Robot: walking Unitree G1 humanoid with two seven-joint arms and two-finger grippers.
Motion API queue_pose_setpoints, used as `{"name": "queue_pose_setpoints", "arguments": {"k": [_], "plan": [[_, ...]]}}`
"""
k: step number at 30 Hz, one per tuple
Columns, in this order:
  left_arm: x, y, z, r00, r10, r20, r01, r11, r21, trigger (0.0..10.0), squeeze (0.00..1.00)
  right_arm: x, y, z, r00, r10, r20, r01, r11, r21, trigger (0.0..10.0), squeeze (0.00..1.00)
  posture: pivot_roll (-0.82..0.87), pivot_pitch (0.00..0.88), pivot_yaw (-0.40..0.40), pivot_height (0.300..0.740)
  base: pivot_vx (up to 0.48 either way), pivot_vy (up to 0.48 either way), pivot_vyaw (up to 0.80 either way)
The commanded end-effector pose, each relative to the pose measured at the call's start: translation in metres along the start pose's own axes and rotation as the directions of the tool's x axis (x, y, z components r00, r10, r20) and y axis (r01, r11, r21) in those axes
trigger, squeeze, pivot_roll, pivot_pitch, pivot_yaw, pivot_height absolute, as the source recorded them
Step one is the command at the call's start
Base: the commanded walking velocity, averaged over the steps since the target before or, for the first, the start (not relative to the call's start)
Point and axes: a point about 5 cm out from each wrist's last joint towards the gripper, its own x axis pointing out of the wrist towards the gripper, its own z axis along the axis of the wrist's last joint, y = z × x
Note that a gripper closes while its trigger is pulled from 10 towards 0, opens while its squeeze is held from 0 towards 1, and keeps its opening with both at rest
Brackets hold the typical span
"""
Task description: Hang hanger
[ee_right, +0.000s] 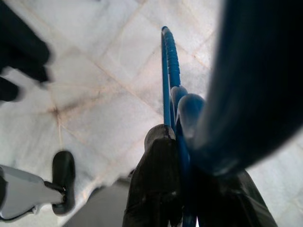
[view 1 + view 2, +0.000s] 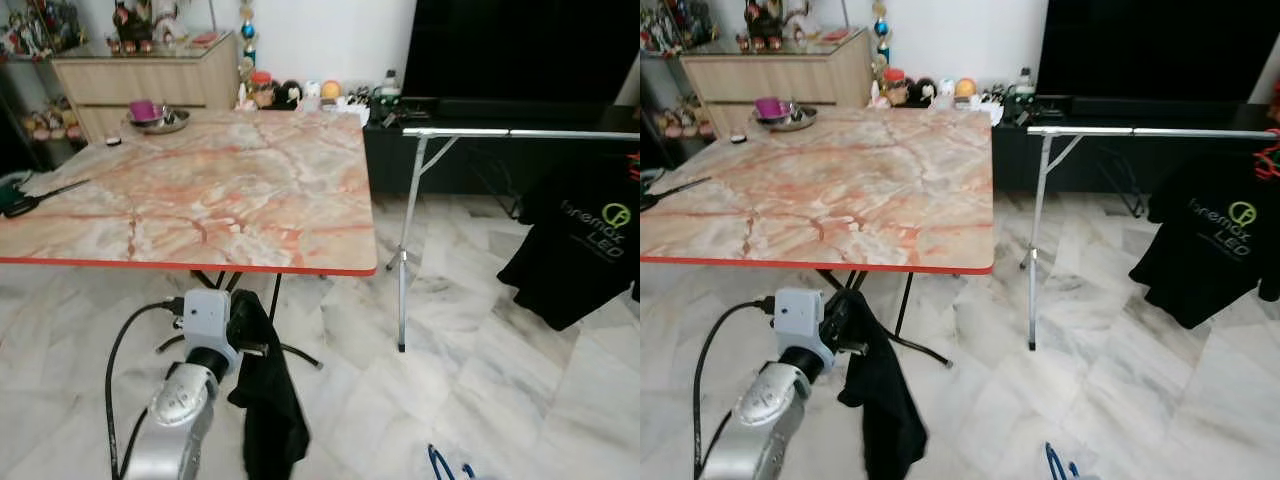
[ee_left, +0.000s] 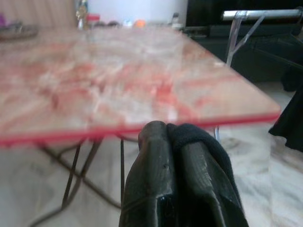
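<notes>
The left hand (image 2: 250,335) is held low in front of the near red edge of the marble-patterned tabletop (image 2: 200,190), its fingers (image 3: 161,179) pressed together on a black cloth (image 2: 268,400) that droops from them toward the tiled floor (image 2: 480,400). Beyond that hand, at the far left corner of the tabletop, sit a metal bowl (image 2: 160,122) and a purple cup (image 2: 143,109); a black-handled tool (image 2: 25,200) lies at the left edge. To the right of the left hand and farther off stands a metal clothes rack (image 2: 420,200), its rail running rightward in front of a dark TV cabinet (image 2: 480,150). A black T-shirt (image 2: 585,245) with a green logo hangs from the rail's right end. The right hand (image 1: 184,156) is low, over the floor, its fingers clamped narrow on a blue hanger (image 1: 169,71), whose hook rises just beyond the fingertips. A bit of that blue hanger peeks in at the bottom of the head view, right of the left hand.
</notes>
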Motion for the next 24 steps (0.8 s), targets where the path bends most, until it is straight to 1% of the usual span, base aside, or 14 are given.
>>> {"name": "queue_pose_setpoints", "arguments": {"k": [1, 5, 7, 8, 10, 12, 13, 14, 15, 17, 19, 21, 22, 24], "plan": [[0.016, -0.006, 0.026, 0.995, -0.034, 0.097, 0.033, 0.999, 0.018, 10.0, 0.00, 0.000, -0.004, -0.001, 1.000, -0.007, -0.004, 0.007, 1.000, 0.000, 10.0, 0.00, 0.04, 0.000, 0.015, 0.740, 0.352, 0.000, 0.00], [0.028, -0.003, 0.042, 0.989, -0.030, 0.144, 0.026, 0.999, 0.032, 10.0, 0.00, 0.000, -0.003, 0.000, 1.000, -0.006, -0.004, 0.006, 1.000, -0.001, 10.0, 0.00, 0.04, 0.000, 0.015, 0.740, 0.356, 0.000, 0.00], [0.048, -0.004, 0.073, 0.971, -0.052, 0.233, 0.046, 0.998, 0.031, 10.0, 0.00, 0.000, -0.003, 0.000, 1.000, -0.006, -0.002, 0.006, 1.000, 0.001, 10.0, 0.00, 0.04, 0.000, 0.013, 0.740, 0.371, 0.000, 0.00], [0.048, -0.004, 0.073, 0.971, -0.052, 0.233, 0.046, 0.998, 0.031, 10.0, 0.00, 0.000, -0.003, 0.000, 1.000, -0.006, -0.002, 0.006, 1.000, 0.001, 10.0, 0.00, 0.04, 0.000, 0.013, 0.740, 0.375, 0.000, 0.00], [0.062, -0.013, 0.098, 0.950, -0.091, 0.298, 0.083, 0.996, 0.038, 10.0, 0.00, 0.000, -0.003, 0.001, 1.000, -0.004, -0.003, 0.004, 1.000, -0.001, 10.0, 0.00, 0.05, 0.000, 0.012, 0.740, 0.377, 0.000, 0.00], [0.071, -0.018, 0.115, 0.932, -0.104, 0.346, 0.103, 0.994, 0.023, 10.0, 0.00, 0.000, -0.002, 0.001, 1.000, -0.002, -0.003, 0.002, 1.000, -0.002, 10.0, 0.00, 0.05, 0.000, 0.012, 0.740, 0.382, 0.000, 0.00], [0.079, -0.023, 0.131, 0.914, -0.116, 0.389, 0.121, 0.993, 0.013, 10.0, 0.00, 0.001, -0.001, 0.002, 1.000, 0.001, -0.001, -0.001, 1.000, -0.003, 10.0, 0.00, 0.05, 0.000, 0.012, 0.740, 0.394, 0.000, 0.00], [0.079, -0.023, 0.131, 0.914, -0.116, 0.389, 0.121, 0.993, 0.013, 10.0, 0.00, 0.001, -0.001, 0.002, 1.000, 0.001, -0.001, -0.001, 1.000, -0.003, 10.0, 0.00, 0.05, 0.000, 0.012, 0.740, 0.394, 0.000, 0.00], [0.086, -0.026, 0.144, 0.898, -0.127, 0.422, 0.136, 0.991, 0.008, 10.0, 0.00, 0.001, -0.001, 0.002, 1.000, 0.003, -0.002, -0.003, 1.000, -0.006, 10.0, 0.00, 0.05, 0.000, 0.013, 0.740, 0.394, 0.000, 0.00], [0.093, -0.030, 0.155, 0.883, -0.144, 0.447, 0.161, 0.987, 0.000, 10.0, 0.00, 0.001, 0.000, 0.002, 1.000, 0.004, -0.003, -0.004, 1.000, -0.008, 10.0, 0.00, 0.05, 0.000, 0.014, 0.740, 0.407, 0.000, 0.00], [0.100, -0.036, 0.167, 0.867, -0.174, 0.467, 0.179, 0.983, 0.033, 10.0, 0.00, 0.001, 0.000, 0.003, 1.000, 0.004, -0.002, -0.004, 1.000, -0.008, 10.0, 0.00, 0.05, 0.000, 0.015, 0.740, 0.416, 0.000, 0.00], [0.105, -0.039, 0.178, 0.852, -0.194, 0.486, 0.200, 0.979, 0.041, 10.0, 0.00, 0.001, 0.000, 0.004, 1.000, 0.004, -0.002, -0.004, 1.000, -0.008, 10.0, 0.00, 0.05, 0.000, 0.016, 0.740, 0.422, 0.000, 0.00], [0.110, -0.042, 0.188, 0.841, -0.214, 0.496, 0.214, 0.975, 0.059, 10.0, 0.00, 0.002, 0.000, 0.004, 1.000, 0.005, -0.001, -0.005, 1.000, -0.007, 10.0, 0.00, 0.05, 0.000, 0.018, 0.740, 0.431, 0.000, 0.00], [0.114, -0.044, 0.195, 0.837, -0.229, 0.498, 0.218, 0.973, 0.081, 10.0, 0.00, 0.002, 0.001, 0.004, 1.000, 0.006, -0.002, -0.006, 1.000, -0.007, 10.0, 0.00, 0.05, 0.000, 0.019, 0.740, 0.431, 0.000, 0.00]]}}
